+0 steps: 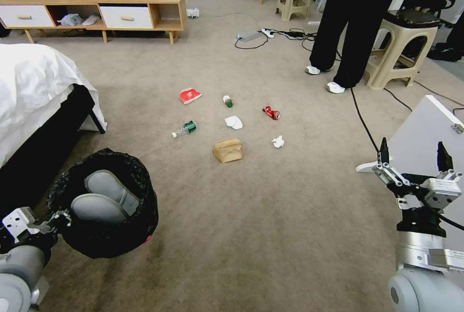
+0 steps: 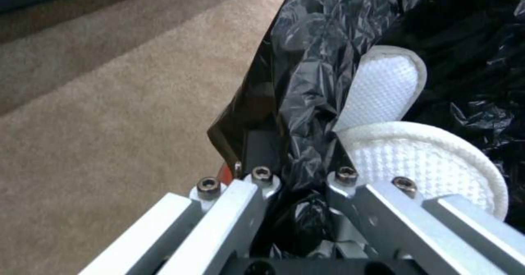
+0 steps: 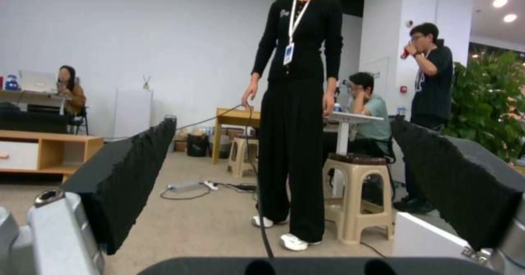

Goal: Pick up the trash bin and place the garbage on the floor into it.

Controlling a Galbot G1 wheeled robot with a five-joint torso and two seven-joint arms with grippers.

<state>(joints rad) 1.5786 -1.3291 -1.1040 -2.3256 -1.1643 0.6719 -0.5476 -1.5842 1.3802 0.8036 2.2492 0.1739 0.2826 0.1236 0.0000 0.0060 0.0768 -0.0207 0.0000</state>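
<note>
One trash bin (image 1: pixel 104 203) is gripped at its bag-lined rim by the left end effector (image 2: pixel 298 184), kept low beside the bed (image 1: pixel 34 89), seemingly ready for loading. Garbage (image 1: pixel 228 150) is scattered ahead on the floor (image 1: pixel 270 234). The right end effector (image 1: pixel 413 157) is held spread wide, empty.

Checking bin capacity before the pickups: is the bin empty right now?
Not empty. The trash bin, gripped at its rim by the left gripper, already holds two white slippers; none of the litter is in it.
</note>
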